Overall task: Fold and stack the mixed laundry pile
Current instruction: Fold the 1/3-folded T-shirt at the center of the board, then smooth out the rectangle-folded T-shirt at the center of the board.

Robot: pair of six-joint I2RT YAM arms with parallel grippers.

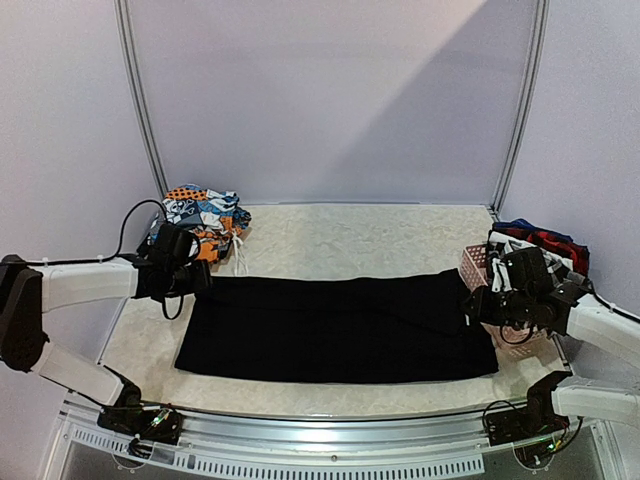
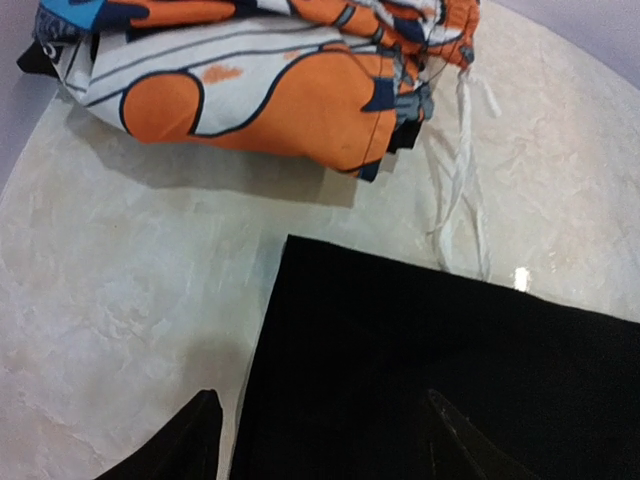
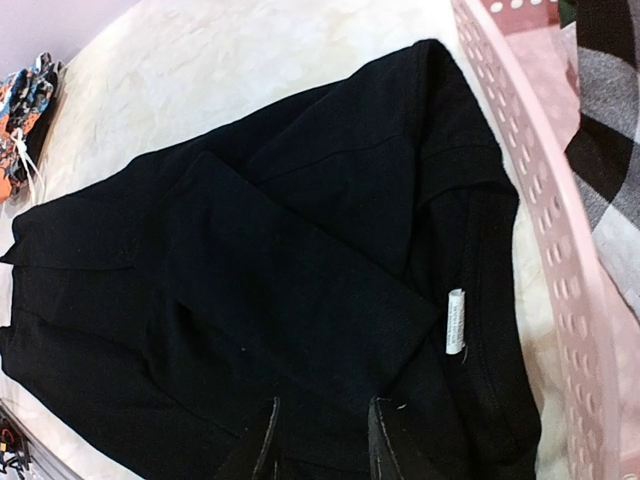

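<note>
left gripper (image 2: 321, 394): jaws wide, holding nothing, over the black garment's (image 1: 340, 325) far left corner; 1 finger above the cloth, 1 above the table (image 2: 120, 300).
right gripper (image 3: 325, 400): jaws narrowly parted, nothing seen pinched, just over the black garment's right end, near its white label (image 3: 455, 321).
black garment: lay spread flat.
printed pieces (image 2: 270, 90): heaped just beyond the black garment's left corner.
pink basket (image 3: 540, 200): against the black garment's right end.

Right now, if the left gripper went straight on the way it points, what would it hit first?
Probably the black garment: its corner lies between the left gripper's open fingers. The orange printed pile sits further on; depth is unclear.
</note>
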